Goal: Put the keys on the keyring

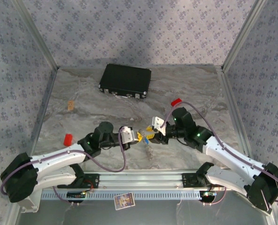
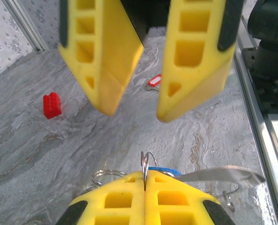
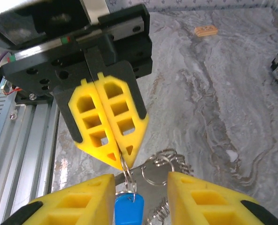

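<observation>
One red key (image 2: 154, 80) shows in the left wrist view.

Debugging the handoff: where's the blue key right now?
In the right wrist view, the blue key hangs at bottom centre from the keyring, which is pinched in the shut left gripper. It sits just beyond the fingers of the open right gripper.

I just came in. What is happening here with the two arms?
The left gripper is shut on the keyring, holding it above the table. The right gripper faces it with open jaws, and the blue key hangs from the ring, apparently threaded on. The red key lies on the table, not yet on the ring.
</observation>
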You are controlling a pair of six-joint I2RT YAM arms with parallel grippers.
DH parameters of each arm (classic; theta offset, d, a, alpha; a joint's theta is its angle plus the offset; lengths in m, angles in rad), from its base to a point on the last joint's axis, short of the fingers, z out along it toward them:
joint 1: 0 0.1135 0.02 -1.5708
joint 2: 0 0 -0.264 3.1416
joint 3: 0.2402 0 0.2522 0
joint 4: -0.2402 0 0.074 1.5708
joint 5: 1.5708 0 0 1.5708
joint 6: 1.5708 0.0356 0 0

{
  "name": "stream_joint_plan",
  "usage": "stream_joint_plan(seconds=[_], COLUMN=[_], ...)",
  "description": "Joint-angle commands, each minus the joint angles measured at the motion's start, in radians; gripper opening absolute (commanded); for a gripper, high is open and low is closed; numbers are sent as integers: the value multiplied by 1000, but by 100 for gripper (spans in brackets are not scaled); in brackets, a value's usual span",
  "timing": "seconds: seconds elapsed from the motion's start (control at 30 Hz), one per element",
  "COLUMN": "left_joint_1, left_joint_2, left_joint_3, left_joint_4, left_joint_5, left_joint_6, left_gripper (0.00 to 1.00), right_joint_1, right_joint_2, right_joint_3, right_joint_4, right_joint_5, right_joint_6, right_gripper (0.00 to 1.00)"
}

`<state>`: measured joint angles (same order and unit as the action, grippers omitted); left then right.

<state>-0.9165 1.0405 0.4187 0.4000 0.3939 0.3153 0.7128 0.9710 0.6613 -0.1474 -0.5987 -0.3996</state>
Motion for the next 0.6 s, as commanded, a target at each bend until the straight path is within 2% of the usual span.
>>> stream_joint_plan(seconds=[0.0,0.33,0.43,0.57], left_joint_1=[-4,-4,-5,-4], left_joint_2=[-25,-45,-43,-39], left_joint_3=[-11,-36,-38,-37], left_joint_4=[155,201,213,219], left_joint_5=[24,54,57,59], left_joint_6=[-53,-78,-80,-83], left_gripper=[0,0,0,0], right_joint_1=[-2,4,10,11], right_joint_2=[-11,37,51,53], right_joint_3=[-25,-24,-16,-17], right_joint_4=[89,122,126,151], right_joint_5=[-30,-35,-48,-70], right_joint_6=[62,64,67,79], right_gripper=[35,30,24,11])
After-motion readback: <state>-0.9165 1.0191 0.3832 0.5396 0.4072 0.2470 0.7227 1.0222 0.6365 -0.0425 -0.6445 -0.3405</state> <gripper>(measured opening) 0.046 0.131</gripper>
